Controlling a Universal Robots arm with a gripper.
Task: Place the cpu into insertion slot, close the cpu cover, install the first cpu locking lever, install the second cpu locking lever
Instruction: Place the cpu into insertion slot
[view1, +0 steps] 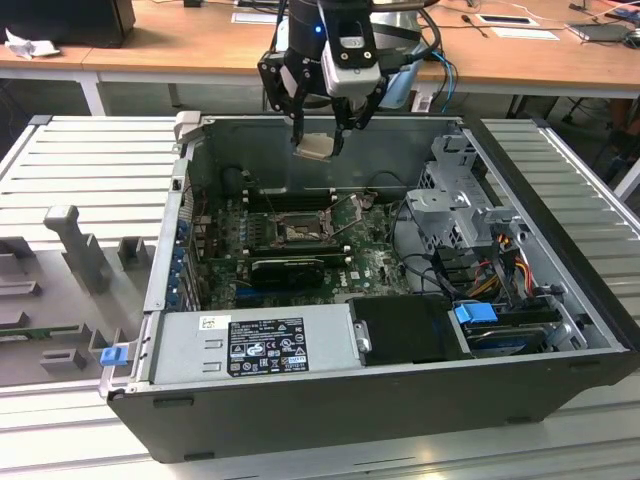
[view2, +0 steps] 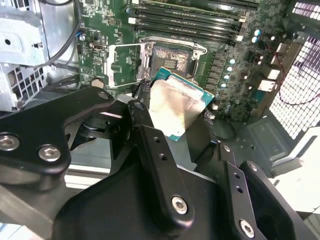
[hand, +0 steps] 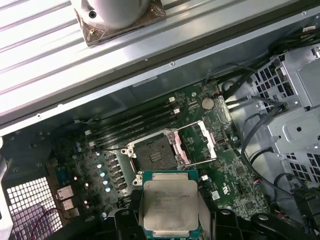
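Clamping cpu (view1: 315, 148), tool (view1: 319, 142) above open insertion slot (view1: 297, 232)

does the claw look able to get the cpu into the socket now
Probably yes: the black claw, shut on the pale square cpu, hangs over the open case; the black-framed square socket lies bare, its grey metal cover flipped open.

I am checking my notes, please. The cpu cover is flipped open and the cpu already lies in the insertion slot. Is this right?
One point is wrong. The cpu cover is flipped open, but the cpu does not lie in the insertion slot. The end effector holds it up, clear of the slot, as the exterior view shows, and the slot is empty in both wrist views.
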